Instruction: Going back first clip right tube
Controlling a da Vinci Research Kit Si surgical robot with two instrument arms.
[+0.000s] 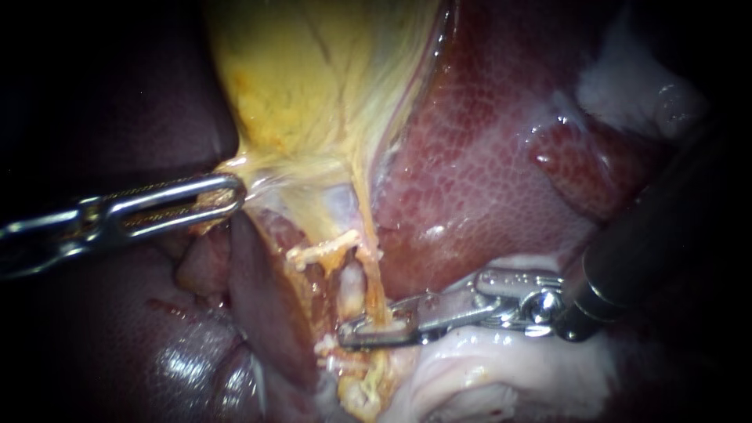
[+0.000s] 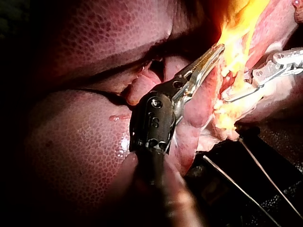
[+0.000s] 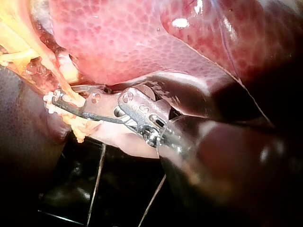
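Note:
The yellow gallbladder hangs against the red liver. My left instrument is shut on the yellow tissue at the gallbladder's neck; in the left wrist view its toothed jaws lie together in that tissue. Below the neck run a pale stub of tube and, to its right, a thin yellow tube. My right instrument has its thin jaws open, one on each side of the right tube; the right wrist view shows the same. White clips can be made out.
Pale, wet tissue lies under the right instrument's jaws. A dark liver lobe sits below the left instrument. In the wrist views a dark surface with thin wires lies beneath the organ's edge.

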